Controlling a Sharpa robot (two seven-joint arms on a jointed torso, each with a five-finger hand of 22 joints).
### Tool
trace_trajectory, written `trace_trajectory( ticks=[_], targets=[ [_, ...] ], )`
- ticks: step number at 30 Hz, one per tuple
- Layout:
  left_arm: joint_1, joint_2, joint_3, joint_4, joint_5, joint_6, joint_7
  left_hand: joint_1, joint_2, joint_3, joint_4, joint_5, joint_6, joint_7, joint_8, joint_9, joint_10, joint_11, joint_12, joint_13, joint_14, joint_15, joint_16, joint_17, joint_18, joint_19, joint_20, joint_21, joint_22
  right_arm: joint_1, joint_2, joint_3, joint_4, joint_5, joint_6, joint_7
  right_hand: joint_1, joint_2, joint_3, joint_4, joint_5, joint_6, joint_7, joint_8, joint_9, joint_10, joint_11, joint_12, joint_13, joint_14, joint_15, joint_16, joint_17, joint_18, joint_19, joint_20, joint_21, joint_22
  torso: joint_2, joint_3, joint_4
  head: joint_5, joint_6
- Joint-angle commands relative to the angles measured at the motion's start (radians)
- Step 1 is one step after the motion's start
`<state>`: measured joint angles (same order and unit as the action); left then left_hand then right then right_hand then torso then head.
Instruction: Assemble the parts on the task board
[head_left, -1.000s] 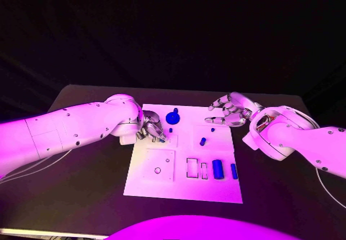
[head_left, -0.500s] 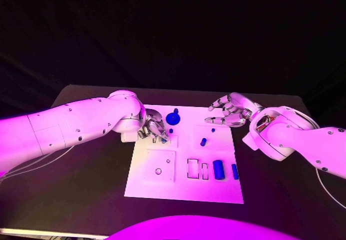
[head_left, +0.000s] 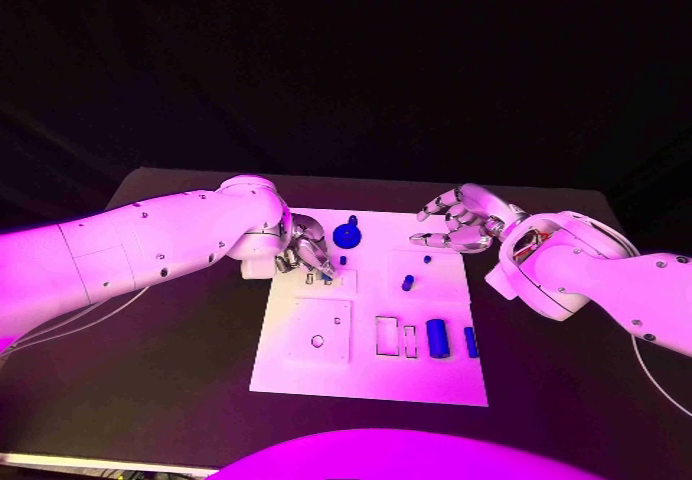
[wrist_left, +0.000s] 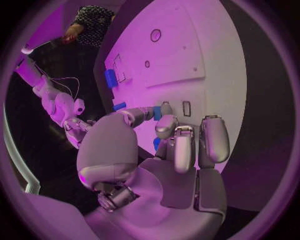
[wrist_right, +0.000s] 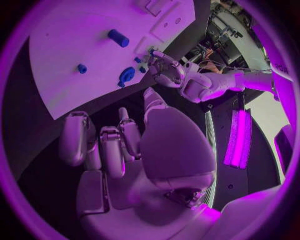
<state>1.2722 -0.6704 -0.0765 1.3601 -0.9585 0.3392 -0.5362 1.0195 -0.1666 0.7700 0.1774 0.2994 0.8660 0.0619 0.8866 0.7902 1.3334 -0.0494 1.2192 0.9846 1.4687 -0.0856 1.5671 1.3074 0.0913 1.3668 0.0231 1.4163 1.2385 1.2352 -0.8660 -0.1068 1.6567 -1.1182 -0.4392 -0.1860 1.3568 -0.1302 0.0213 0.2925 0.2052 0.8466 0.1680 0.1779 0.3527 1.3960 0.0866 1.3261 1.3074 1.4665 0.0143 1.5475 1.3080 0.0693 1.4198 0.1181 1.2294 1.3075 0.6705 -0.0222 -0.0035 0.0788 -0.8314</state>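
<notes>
head view, blue cylinder flat, lengthwise toward robot

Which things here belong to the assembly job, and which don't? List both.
Job:
task board
round blue part
small blue part
two blue cylinders
left hand, over the board's left edge
right hand, over its far right corner

Not job:
black table

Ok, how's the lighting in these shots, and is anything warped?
Head view: magenta light washes the task board and both arms, and the background is black. Left and right wrist views: fisheye circles bend the board's straight edges, with the same purple cast.
</notes>
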Motion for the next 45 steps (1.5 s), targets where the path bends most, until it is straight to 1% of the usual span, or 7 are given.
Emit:
trace_trajectory(
  ticks=[1,7,11,15,24,40,45],
  targets=[
    [0.002,0.004,0.0,-0.003,-0.022,0.026,-0.003,0.03,0.039,0.111,-0.12,0.0,0.053,-0.048,0.002,-0.001,0.0,0.0,-0.001,-0.004,0.102,-0.007,0.004,0.263,-0.02,0.006,-0.001,0.004,-0.002,-0.001,0.001,0.0,0.0,-0.005,0.003,0.008,-0.002,0.01,0.006,0.0,0.001,0.004,0.0,0.005,-0.001,0.001,-0.004,0.004,0.041,0.09,-0.006,-0.005,0.207,0.005,-0.002,-0.006,-0.001,0.053,0.0,-0.0001,0.0002,0.0,-0.002],
    [0.002,0.01,-0.001,-0.01,-0.024,0.033,-0.004,0.03,0.039,0.11,-0.12,-0.002,0.053,-0.048,0.001,-0.001,0.0,0.001,-0.001,-0.005,0.102,-0.007,0.004,0.263,-0.02,0.006,-0.001,0.005,-0.001,-0.001,0.001,0.0,0.0,-0.005,0.003,0.008,-0.002,0.01,0.006,0.0,0.001,0.004,0.0,0.005,-0.001,0.001,-0.004,0.004,0.041,0.09,-0.006,-0.005,0.207,0.005,-0.002,-0.006,-0.001,0.053,0.0,-0.0005,-0.0007,0.0,-0.004],
    [0.003,0.014,-0.001,-0.017,-0.025,0.042,-0.006,0.029,0.041,0.107,-0.121,-0.007,0.052,-0.047,-0.001,-0.002,-0.002,0.001,-0.003,-0.007,0.102,-0.007,0.004,0.263,-0.02,0.006,-0.002,0.004,-0.001,-0.001,0.0,0.0,0.0,-0.005,0.003,0.007,-0.002,0.01,0.006,0.0,0.001,0.004,0.0,0.005,-0.001,0.001,-0.004,0.004,0.041,0.09,-0.006,-0.005,0.207,0.005,-0.002,-0.006,-0.001,0.053,0.0,0.0005,-0.0002,0.001,-0.006],
    [0.003,0.018,-0.002,-0.023,-0.025,0.05,-0.008,0.026,0.045,0.1,-0.12,-0.015,0.051,-0.045,-0.005,-0.003,-0.006,0.002,-0.01,-0.015,0.102,-0.007,0.004,0.263,-0.02,0.006,-0.002,0.004,-0.002,-0.001,0.0,0.0,0.0,-0.005,0.003,0.007,-0.002,0.01,0.006,0.0,0.001,0.004,0.0,0.005,-0.001,0.001,-0.004,0.004,0.041,0.09,-0.006,-0.005,0.207,0.005,-0.002,-0.006,-0.001,0.053,0.0,0.0004,-0.0005,0.0,-0.007],
    [0.003,0.029,-0.006,-0.03,-0.019,0.07,-0.012,0.024,0.048,0.096,-0.119,-0.019,0.05,-0.044,-0.008,-0.004,-0.01,0.003,-0.016,-0.023,0.102,-0.006,0.004,0.263,-0.02,0.005,-0.001,0.003,-0.004,-0.001,0.001,0.0,0.0,-0.005,0.003,0.007,-0.001,0.009,0.007,0.0,0.0,0.004,-0.001,0.007,-0.003,0.001,-0.005,0.005,0.041,0.09,-0.007,-0.005,0.208,0.005,-0.002,-0.007,-0.002,0.053,0.0,0.0002,-0.0013,0.0,-0.009],
    [0.003,0.029,-0.008,-0.03,-0.013,0.087,-0.013,0.024,0.05,0.094,-0.12,-0.021,0.05,-0.044,-0.01,-0.005,-0.011,0.003,-0.017,-0.024,0.102,-0.006,0.004,0.263,-0.02,0.006,-0.001,0.003,-0.002,-0.001,0.0,0.0,-0.001,-0.005,0.003,0.007,-0.001,0.009,0.007,0.0,0.0,0.004,-0.001,0.007,-0.003,0.001,-0.005,0.005,0.041,0.09,-0.007,-0.005,0.208,0.005,-0.002,-0.007,-0.002,0.053,0.0,-0.0005,0.0,-0.002,-0.012],
    [0.003,0.028,-0.009,-0.029,-0.011,0.096,-0.014,0.024,0.05,0.093,-0.12,-0.021,0.05,-0.044,-0.01,-0.005,-0.011,0.003,-0.017,-0.023,0.102,-0.006,0.004,0.263,-0.02,0.005,-0.001,0.003,-0.002,-0.001,0.001,0.0,-0.001,-0.005,0.003,0.007,-0.001,0.009,0.007,0.0,0.0,0.004,-0.001,0.007,-0.003,0.001,-0.005,0.005,0.041,0.09,-0.007,-0.005,0.208,0.005,-0.002,-0.007,-0.002,0.053,0.0,-0.0008,-0.0006,-0.001,-0.011]
  ],
)
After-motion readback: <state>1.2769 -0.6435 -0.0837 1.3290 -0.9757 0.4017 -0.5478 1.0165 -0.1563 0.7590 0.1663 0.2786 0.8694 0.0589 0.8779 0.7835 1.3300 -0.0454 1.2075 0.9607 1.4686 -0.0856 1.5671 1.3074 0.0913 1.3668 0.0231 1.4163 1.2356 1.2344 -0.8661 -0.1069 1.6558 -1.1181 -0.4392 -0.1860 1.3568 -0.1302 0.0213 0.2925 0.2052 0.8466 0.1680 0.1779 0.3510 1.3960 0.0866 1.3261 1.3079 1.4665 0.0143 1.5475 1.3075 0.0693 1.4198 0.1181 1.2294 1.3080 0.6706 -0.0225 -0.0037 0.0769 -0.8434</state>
